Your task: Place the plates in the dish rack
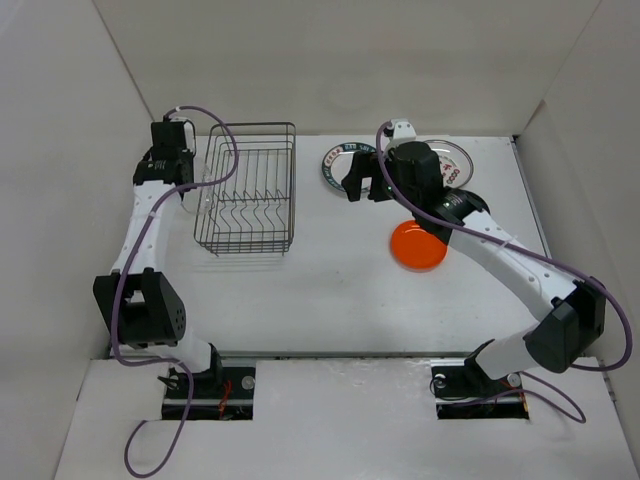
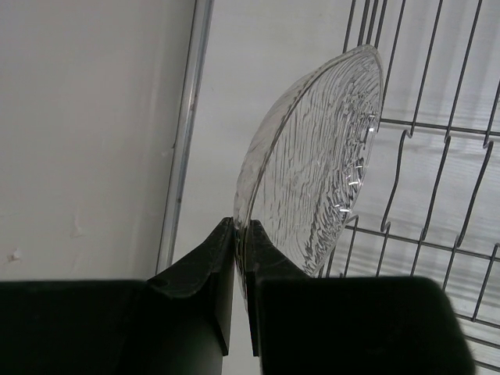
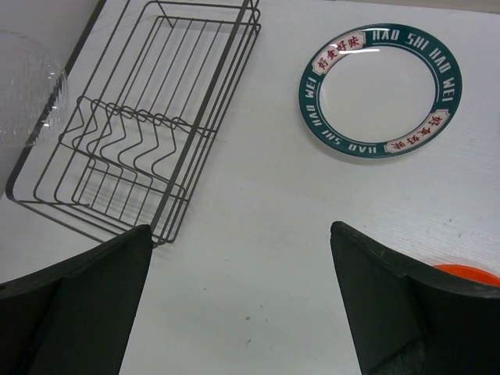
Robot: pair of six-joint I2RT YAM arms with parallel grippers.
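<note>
Writing: the green plate (image 3: 379, 90) has "HAO SHI HAO WEI" in white letters going round its dark green rim. There are also red signs in white patches, and I cannot read them.
Green plate: it lies flat on the table (image 1: 330, 300), on the far side and to the right of the rack. Nothing lies on it.
Rack (image 1: 245, 190): a dark wire basket on the far left part of the table. A row of bent prongs stands inside it, and the wire floor shows between them.
Clear plate (image 2: 312, 172): the left gripper holds it up in the air, upright and tilted, right by the rack's left wall. I cannot tell if it is over the wall or just outside it.
Left gripper (image 2: 240, 226): its jaws are squeezed together on the rim of the clear plate and pinch it tight.
Right gripper (image 3: 241, 233): its jaws are spread wide with nothing between them. It hangs over the right edge of the green plate.
Orange plate (image 1: 418, 245): it lies flat on the table on the right, nearer than the green plate, and the right arm hides part of it.
Red-mark plate (image 1: 455, 160): white, flat, at the far right, with part of it hidden behind the right arm.
</note>
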